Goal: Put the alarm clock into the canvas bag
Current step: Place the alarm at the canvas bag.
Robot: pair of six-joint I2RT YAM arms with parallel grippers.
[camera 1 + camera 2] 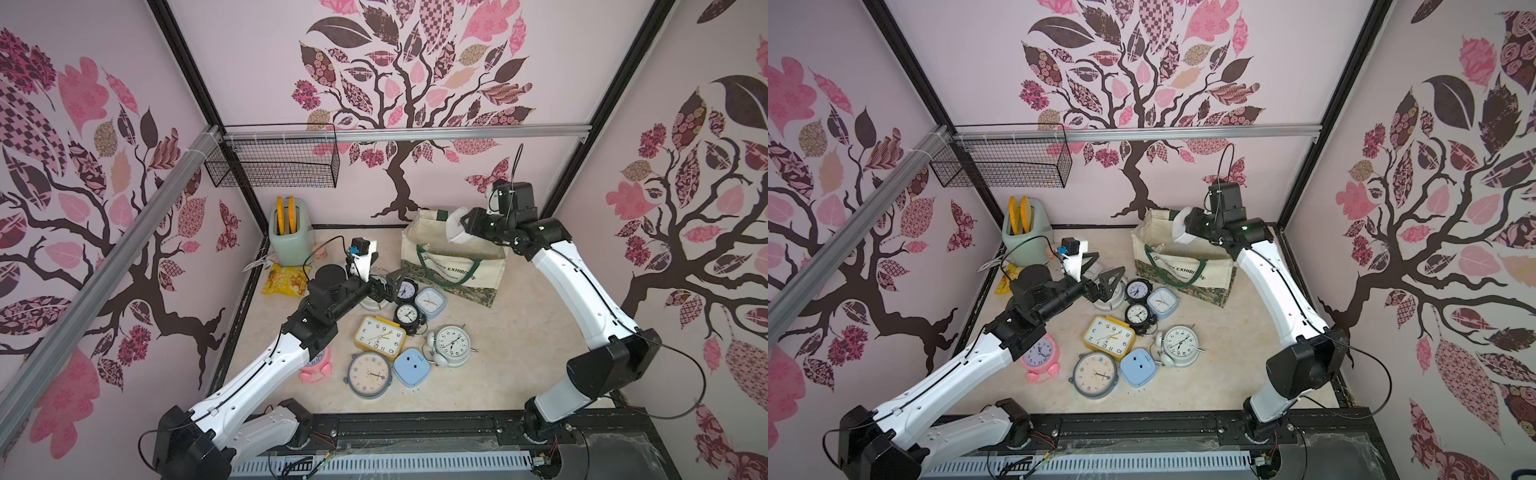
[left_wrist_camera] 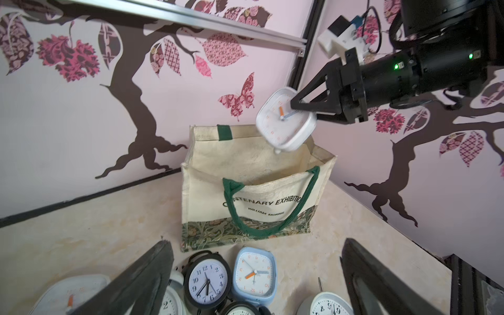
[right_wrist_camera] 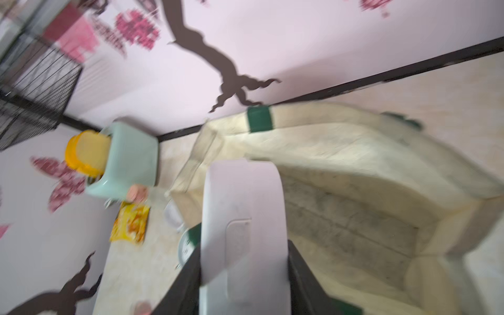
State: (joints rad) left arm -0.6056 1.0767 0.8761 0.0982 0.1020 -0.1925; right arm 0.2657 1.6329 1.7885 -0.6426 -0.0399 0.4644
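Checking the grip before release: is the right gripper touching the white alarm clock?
Touching. The left wrist view shows the right gripper clamped on the white alarm clock, one finger across its face, the other behind, above the canvas bag.

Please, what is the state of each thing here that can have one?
Cream canvas bag with green handles: upright, mouth open.
White square alarm clock: held tilted above the bag's mouth.
Right claw: shut on the white clock.
Left claw: open, holding nothing.
Pale blue square clock near the bag: lying face up.
Second pale blue square clock: lying face down.
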